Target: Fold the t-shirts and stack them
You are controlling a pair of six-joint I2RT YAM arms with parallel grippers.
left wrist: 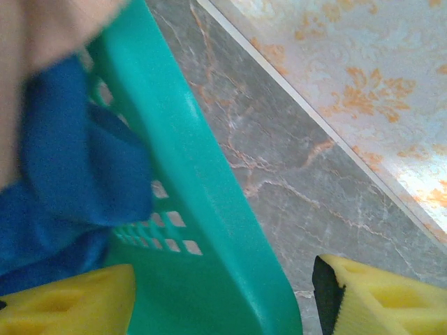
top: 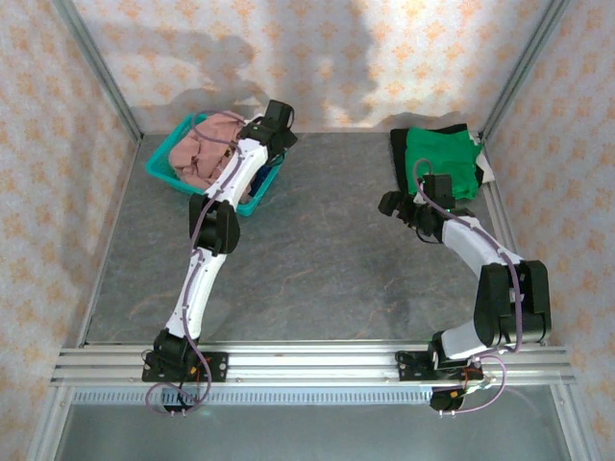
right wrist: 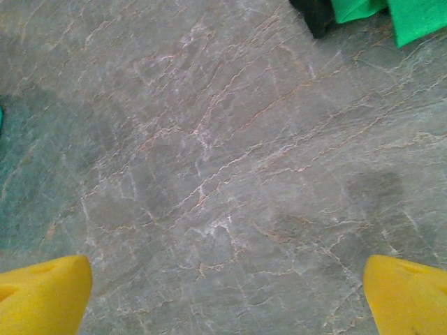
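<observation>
Straddles basket (left wrist: 202, 174) rim with left gripper (left wrist: 223, 300) open, right gripper (right wrist: 223, 296) wide open over table (right wrist: 209, 139) — probably calls for pinching the thin, stiff wall of the basket.

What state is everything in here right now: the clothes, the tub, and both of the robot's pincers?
Basket: upright on the table.
Pink t-shirt: crumpled, in the basket.
Blue t-shirt: bunched up, inside the basket.
Green t-shirt: folded flat, lying on a dark garment.
Left pincer: open, fingers astride the basket wall.
Right pincer: open, empty, over bare table.
</observation>
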